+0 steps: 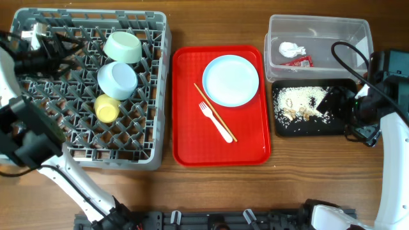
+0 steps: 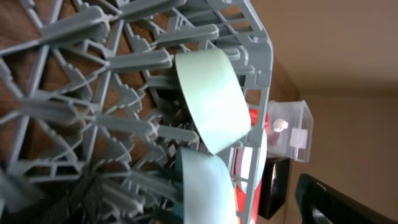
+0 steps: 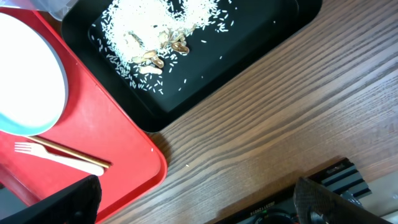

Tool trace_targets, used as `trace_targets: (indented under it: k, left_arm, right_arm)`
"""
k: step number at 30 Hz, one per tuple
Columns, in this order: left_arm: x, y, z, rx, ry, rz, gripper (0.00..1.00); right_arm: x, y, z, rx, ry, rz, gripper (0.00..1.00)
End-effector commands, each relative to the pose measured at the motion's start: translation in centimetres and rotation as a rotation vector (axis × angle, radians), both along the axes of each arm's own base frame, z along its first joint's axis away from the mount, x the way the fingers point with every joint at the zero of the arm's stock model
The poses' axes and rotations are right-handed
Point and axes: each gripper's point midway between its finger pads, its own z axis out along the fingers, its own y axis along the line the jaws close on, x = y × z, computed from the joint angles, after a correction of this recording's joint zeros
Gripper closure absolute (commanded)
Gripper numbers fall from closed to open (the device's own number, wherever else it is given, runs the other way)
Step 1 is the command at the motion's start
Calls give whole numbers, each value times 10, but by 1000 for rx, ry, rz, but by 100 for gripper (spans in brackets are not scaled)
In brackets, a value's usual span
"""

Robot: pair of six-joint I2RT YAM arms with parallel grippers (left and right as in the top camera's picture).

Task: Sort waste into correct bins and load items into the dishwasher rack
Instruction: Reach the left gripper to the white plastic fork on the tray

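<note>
The grey dishwasher rack point(image 1: 83, 150) at the left holds a pale green bowl point(image 1: 123, 46), a light blue bowl point(image 1: 117, 80) and a small yellow cup point(image 1: 107, 108). My left gripper point(image 1: 36, 37) hovers over the rack's far left corner, open and empty; two fingers show. The pale plate point(image 1: 231, 80), white fork point(image 1: 216, 121) and chopsticks point(image 1: 215, 112) lie on the red tray point(image 1: 188, 140). The clear tub point(image 1: 332, 32) contains a paper wad point(image 1: 291, 48) and a red sauce packet point(image 1: 300, 61). Rice crumbs point(image 1: 300, 101) lie in the black tray point(image 1: 313, 128). My right gripper point(image 3: 199, 199) is open above the table beside the black tray.
In the left wrist view the green bowl point(image 2: 211, 99) leans on its side among the rack's pegs, the blue bowl point(image 2: 205, 186) below it. Bare wooden table point(image 3: 280, 112) lies between the black tray point(image 3: 186, 93) and the front edge. Cables trail from the right arm point(image 1: 390, 128).
</note>
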Motion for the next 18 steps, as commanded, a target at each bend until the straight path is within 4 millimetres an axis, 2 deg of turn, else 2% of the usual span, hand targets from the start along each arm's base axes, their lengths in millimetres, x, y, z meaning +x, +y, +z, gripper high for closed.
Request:
trace_targets:
  k: [1, 3, 5, 11, 15, 18]
  left_arm:
    - [-19, 11, 36, 263, 161, 150, 0]
    - [-32, 17, 34, 355, 280, 238, 0]
    - [-46, 12, 34, 414, 378, 276, 0]
    - [-84, -32, 48, 592, 549, 241, 0]
    - [-105, -63, 63, 673, 585, 172, 0]
    - [-114, -71, 65, 681, 613, 165, 0]
  right_arm:
    - [2, -2, 10, -12, -36, -10, 0]
    - [2, -2, 10, -12, -36, -10, 0]
    - [2, -2, 10, -12, -36, -9, 0]
    - [0, -2, 9, -10, -27, -8, 0]
    - [-1, -2, 9, -10, -26, -8, 0]
    - [-2, -1, 9, -9, -21, -7, 0]
